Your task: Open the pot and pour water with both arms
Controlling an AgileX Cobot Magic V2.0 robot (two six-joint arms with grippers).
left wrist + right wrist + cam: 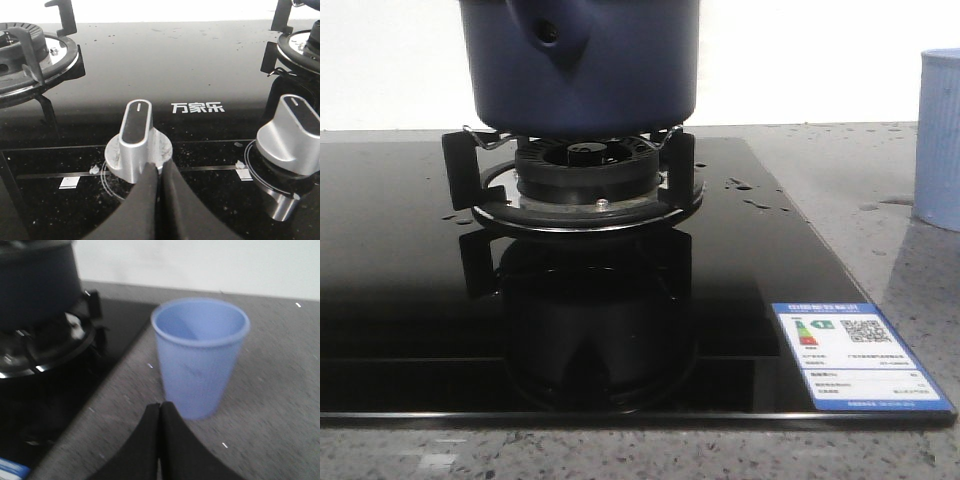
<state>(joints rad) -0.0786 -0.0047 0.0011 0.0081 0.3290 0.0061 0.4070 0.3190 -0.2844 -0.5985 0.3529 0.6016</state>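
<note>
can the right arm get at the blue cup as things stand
Probably yes. In the right wrist view the right gripper, fingers shut, points straight at the blue cup standing upright on the grey counter, with nothing between them; it would have to open first.

White Chinese characters 万家乐 [197,107] are printed on the glossy black glass cooktop [165,60] between 2 silver knobs. A blue-bordered white energy-rating sticker [861,357] with a QR code sits on the cooktop's corner; its small print seems unreadable.

Bright, even light—glossy cooktop [410,250] mirrors; right wrist view seems motion-blurred.
</note>
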